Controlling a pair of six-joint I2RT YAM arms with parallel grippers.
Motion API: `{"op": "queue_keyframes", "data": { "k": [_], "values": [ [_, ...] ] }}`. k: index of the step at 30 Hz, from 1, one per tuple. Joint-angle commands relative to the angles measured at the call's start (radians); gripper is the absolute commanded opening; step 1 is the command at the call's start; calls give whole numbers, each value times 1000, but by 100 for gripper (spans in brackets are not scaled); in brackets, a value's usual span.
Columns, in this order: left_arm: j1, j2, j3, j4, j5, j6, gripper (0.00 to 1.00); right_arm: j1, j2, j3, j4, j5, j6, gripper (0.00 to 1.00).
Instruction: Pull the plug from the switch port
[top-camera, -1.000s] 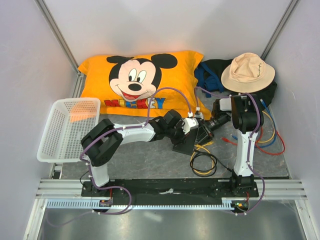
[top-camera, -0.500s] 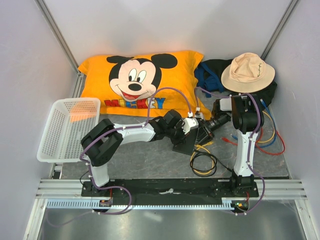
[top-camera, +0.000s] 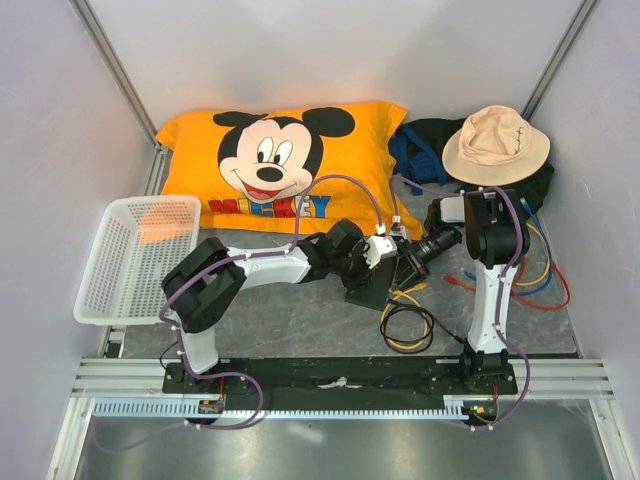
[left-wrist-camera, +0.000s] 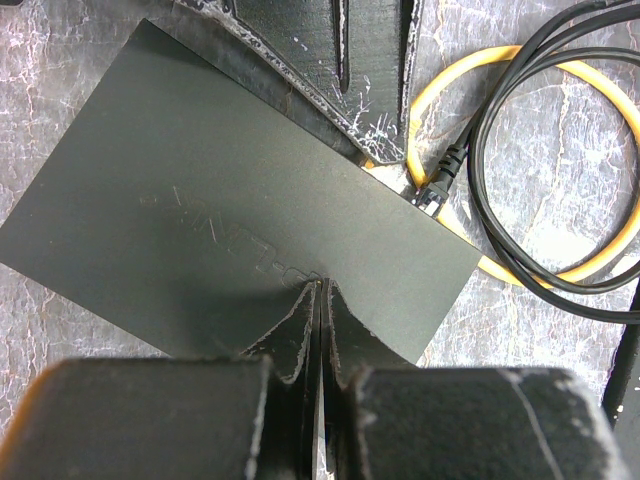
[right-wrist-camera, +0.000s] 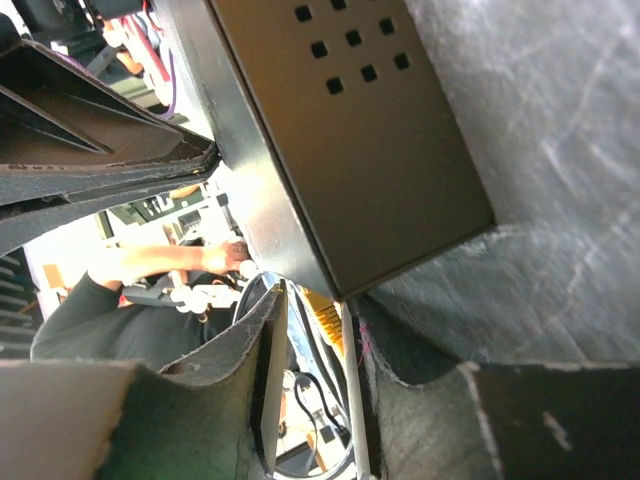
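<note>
Two grippers of mine meet at one box, a bit right of centre in the overhead view. The switch, flat matte black, lies on the grey mottled table, just below the lower right corner of the orange pillow.

My left gripper: jaws together, tips pressing on the switch's top near its edge, bottom centre of the left wrist view. Embossed lettering on that top sits upside down there, too faint to read for sure.

My right gripper: jaws part apart at the switch's corner, with a yellow cable and a pale one in the gap. I cannot tell whether they pinch.

Square vent holes on the switch's side, upper middle of the right wrist view. A black cable coils with the yellow loop right of the switch, and a black connector lies just beside its corner.

Pillow print: Mickey Mouse, with the word MICKEY in coloured letters. Upper right: beige hat on a dark bag. Left: white basket. Red, blue and yellow loose cables lie at the right edge.
</note>
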Motion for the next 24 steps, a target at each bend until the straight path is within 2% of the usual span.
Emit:
{"op": "queue_keyframes", "data": {
  "k": [1,8,11,13,14,16,24],
  "values": [
    [5,87,-55,-176,-100,67,2,-3,9,-49,128,158,109,36],
    [5,90,-54,-175,-100,68,2,12,-1,-49,141,174,125,30],
    [6,89,-55,-175,-100,67,2,19,-10,-58,159,181,140,24],
    [6,87,-57,-176,-100,65,2,25,-17,-59,162,196,151,16],
    [5,87,-57,-176,-100,65,2,25,-18,-58,161,197,152,7],
    [3,87,-58,-175,-100,61,2,22,-20,-58,156,223,152,0],
    [3,97,-44,-198,-91,60,2,2,-14,-16,-26,320,-2,0]
  ]
}}
